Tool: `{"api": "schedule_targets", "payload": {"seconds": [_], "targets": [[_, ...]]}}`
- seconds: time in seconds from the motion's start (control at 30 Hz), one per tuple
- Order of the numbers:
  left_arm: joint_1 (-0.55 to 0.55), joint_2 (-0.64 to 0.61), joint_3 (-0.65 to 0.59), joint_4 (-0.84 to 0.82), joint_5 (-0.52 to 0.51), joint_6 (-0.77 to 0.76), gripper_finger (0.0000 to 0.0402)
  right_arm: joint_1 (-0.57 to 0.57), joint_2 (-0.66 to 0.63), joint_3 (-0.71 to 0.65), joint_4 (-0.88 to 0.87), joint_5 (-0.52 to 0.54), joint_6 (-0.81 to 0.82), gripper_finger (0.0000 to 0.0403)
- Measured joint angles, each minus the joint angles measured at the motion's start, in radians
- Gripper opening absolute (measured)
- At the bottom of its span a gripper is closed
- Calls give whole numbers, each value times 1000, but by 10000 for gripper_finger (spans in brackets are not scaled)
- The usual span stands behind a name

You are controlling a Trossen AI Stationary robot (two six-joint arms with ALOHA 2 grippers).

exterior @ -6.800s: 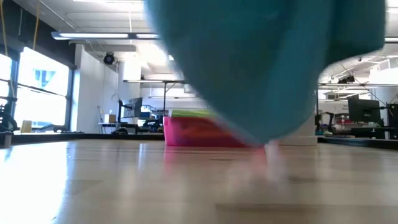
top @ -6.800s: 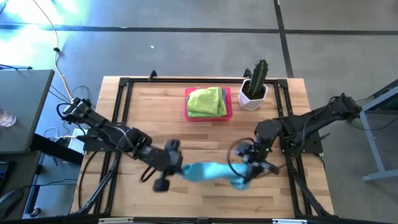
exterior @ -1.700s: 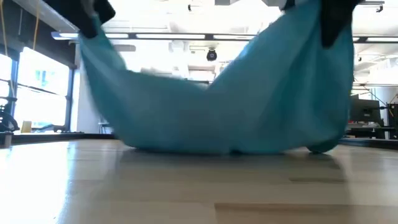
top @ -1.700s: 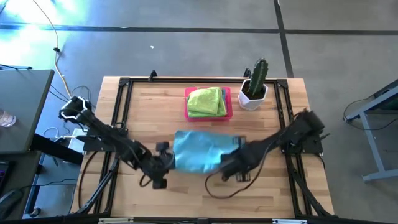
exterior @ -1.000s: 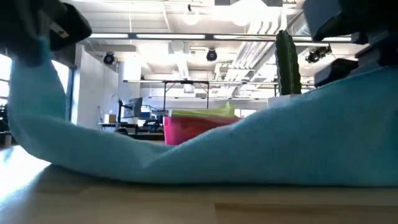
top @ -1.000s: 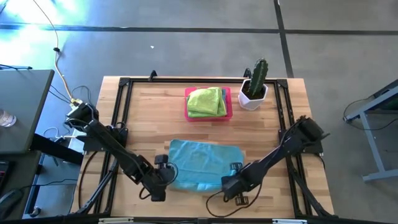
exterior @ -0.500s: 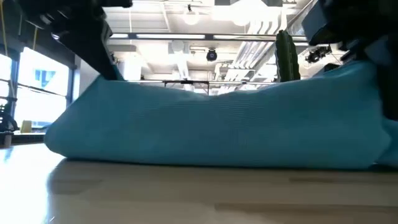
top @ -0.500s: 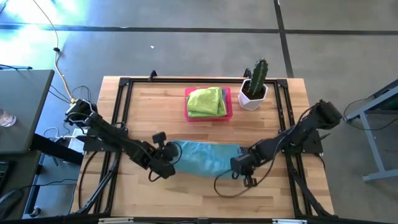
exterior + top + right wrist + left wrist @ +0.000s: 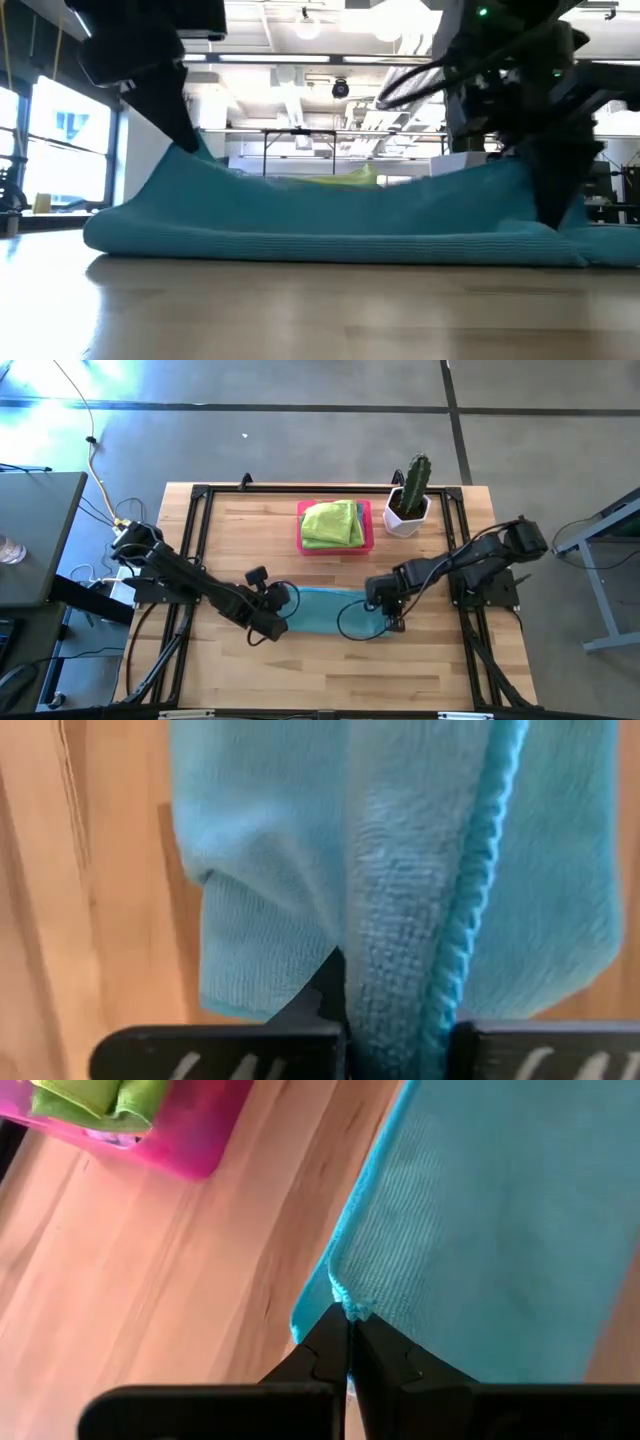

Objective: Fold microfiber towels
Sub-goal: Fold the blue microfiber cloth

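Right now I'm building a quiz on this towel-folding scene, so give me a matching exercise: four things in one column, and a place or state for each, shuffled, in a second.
Things:
1. blue towel
2. lime green towels
3. cactus
4. left end effector

Places or states:
A. stands in a white pot beside the pink tray
B. shut on one end of the blue towel
C. piled in the pink tray
D. stretched between both end effectors on the table

Pairs: 1-D, 2-C, 3-A, 4-B
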Motion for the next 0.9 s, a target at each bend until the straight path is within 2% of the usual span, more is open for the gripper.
{"api": "schedule_targets", "payload": {"seconds": [0.17,0.57,0.7,0.9], "targets": [[22,55,1,8,-7,-10,0,-43,1,1,35,-9,-127,0],[74,122,0,-3,-46,0,0,-98,2,2,-11,-50,-135,8],[88,122,0,-4,-37,15,0,-98,2,2,-31,-6,-127,40],[94,136,0,-5,9,14,8,-98,2,2,-45,89,-90,125]]}}
